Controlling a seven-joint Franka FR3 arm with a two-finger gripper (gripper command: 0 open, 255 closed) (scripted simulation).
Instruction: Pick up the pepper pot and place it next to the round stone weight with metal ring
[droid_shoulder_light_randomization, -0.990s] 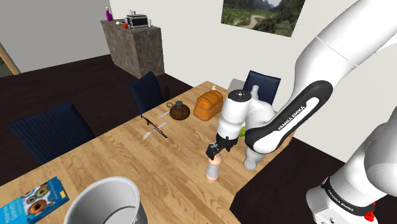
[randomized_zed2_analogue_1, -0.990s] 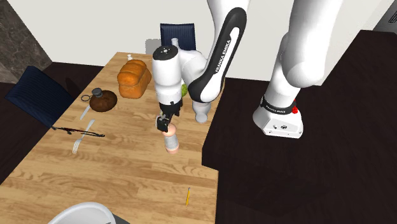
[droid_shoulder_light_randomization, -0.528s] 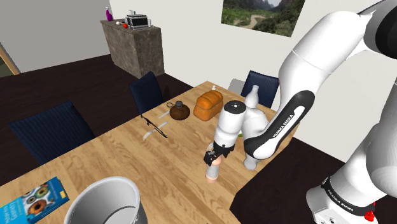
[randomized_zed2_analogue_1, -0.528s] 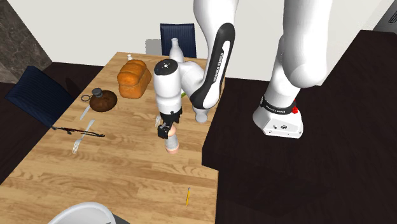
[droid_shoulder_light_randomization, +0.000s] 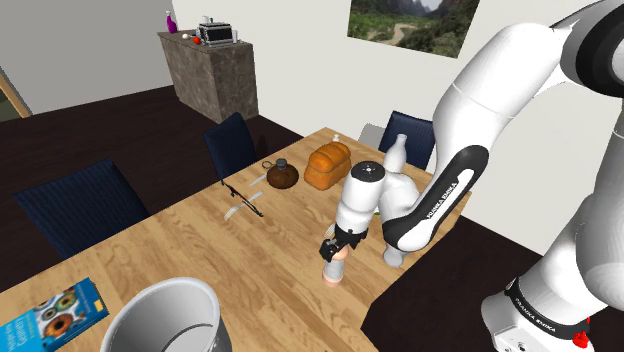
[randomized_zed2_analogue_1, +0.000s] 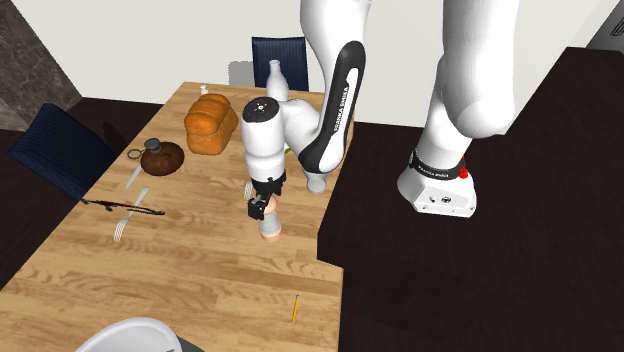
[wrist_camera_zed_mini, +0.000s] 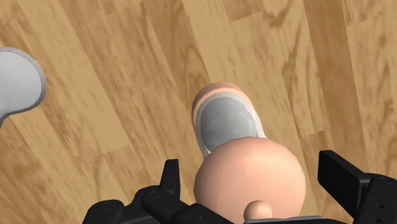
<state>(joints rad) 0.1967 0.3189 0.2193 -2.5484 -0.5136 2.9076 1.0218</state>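
Note:
The pepper pot (droid_shoulder_light_randomization: 333, 271) (randomized_zed2_analogue_1: 270, 229) is a peach-coloured cylinder with a grey band, standing upright on the wooden table (droid_shoulder_light_randomization: 200, 250) near its edge on the stand's side. My gripper (droid_shoulder_light_randomization: 333, 249) (randomized_zed2_analogue_1: 262, 205) points down over its top. In the wrist view the pot (wrist_camera_zed_mini: 226, 124) rises between the two black fingers (wrist_camera_zed_mini: 343, 181), which stand apart on either side of its domed cap without visibly pressing it. The round brown stone weight with a ring (droid_shoulder_light_randomization: 281, 174) (randomized_zed2_analogue_1: 161, 158) lies farther across the table, beside a loaf.
A brown loaf (droid_shoulder_light_randomization: 328, 164) sits next to the weight, and a white bottle (droid_shoulder_light_randomization: 396, 152) stands behind the arm. A fork and a dark utensil (droid_shoulder_light_randomization: 243, 200) lie mid-table. A grey pot (droid_shoulder_light_randomization: 165, 315), a book (droid_shoulder_light_randomization: 50, 312), a pencil (randomized_zed2_analogue_1: 295, 308) and dark chairs (droid_shoulder_light_randomization: 230, 145) are around.
The gripper has come down a little over the pepper pot's top, and the arm's elbow has shifted. The pot has stayed where it was.

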